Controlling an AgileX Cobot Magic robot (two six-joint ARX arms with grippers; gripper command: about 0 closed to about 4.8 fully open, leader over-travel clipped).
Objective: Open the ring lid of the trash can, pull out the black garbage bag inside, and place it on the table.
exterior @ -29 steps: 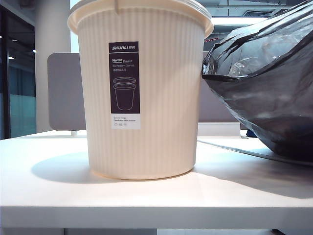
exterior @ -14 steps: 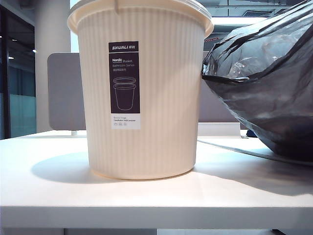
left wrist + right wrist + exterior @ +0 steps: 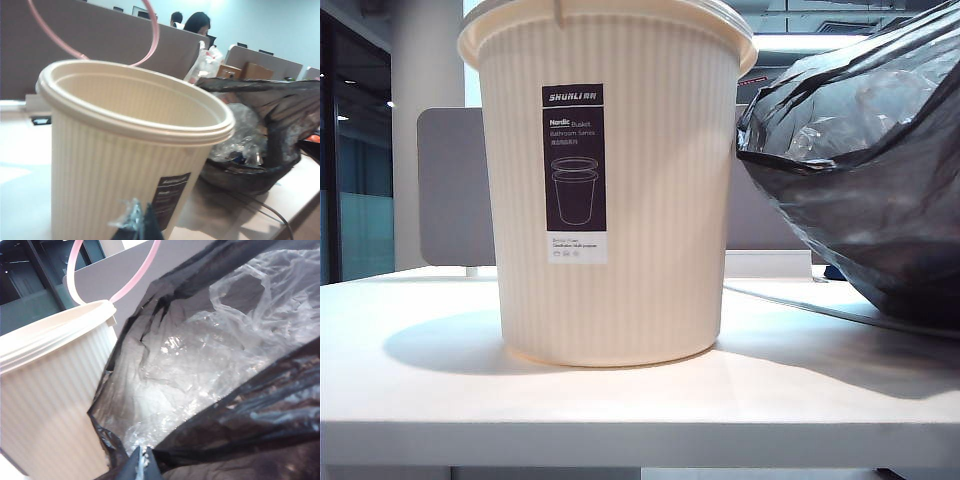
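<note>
Exterior view has the white tabletop [image 3: 440, 380] filling the bottom, with the cream can [image 3: 610, 200] standing upright in the middle, SHUNLI label facing the camera. To its right sits the black bag [image 3: 865, 170], out of the can and bulging up off the tabletop; its left edge looks like it touches the can just under the rim, or comes very close. A grey partition [image 3: 455, 190] stands behind the can, far side.

Left wrist view looks at the can's open mouth, nothing visible inside. The pink ring lid [image 3: 150, 35] stands flipped up at the far edge of the rim, hinged open. The bag lies to the right of the can, mouth gaping, some clear crumpled plastic [image 3: 240, 140] showing inside it.

Left gripper [image 3: 137, 220] sits low, on the near side of the can, closed, with a little scrap of film over its tip; can't tell if it's actually pinched. Right gripper [image 3: 142, 465] is also closed, down at the edge of the bag, black film bunched right against it, but I can't tell whether it's gripping the film. Right wrist view also catches the ring lid standing up over the can.
</note>
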